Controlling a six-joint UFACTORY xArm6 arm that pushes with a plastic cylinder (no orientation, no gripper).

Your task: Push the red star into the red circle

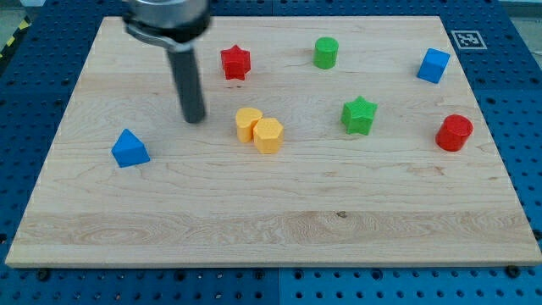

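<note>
The red star [235,62] lies on the wooden board near the view's top, left of centre. The red circle [455,132], a short red cylinder, stands far to the view's right at mid height. My tip [196,119] rests on the board below and to the left of the red star, about two block widths away from it. The tip touches no block. A yellow block pair lies just to the right of the tip.
Two yellow blocks [259,129] touch each other near the board's centre. A green star [359,115] lies between them and the red circle. A green cylinder [326,52] and a blue cube [433,65] sit along the top. A blue triangle [129,148] lies at the left.
</note>
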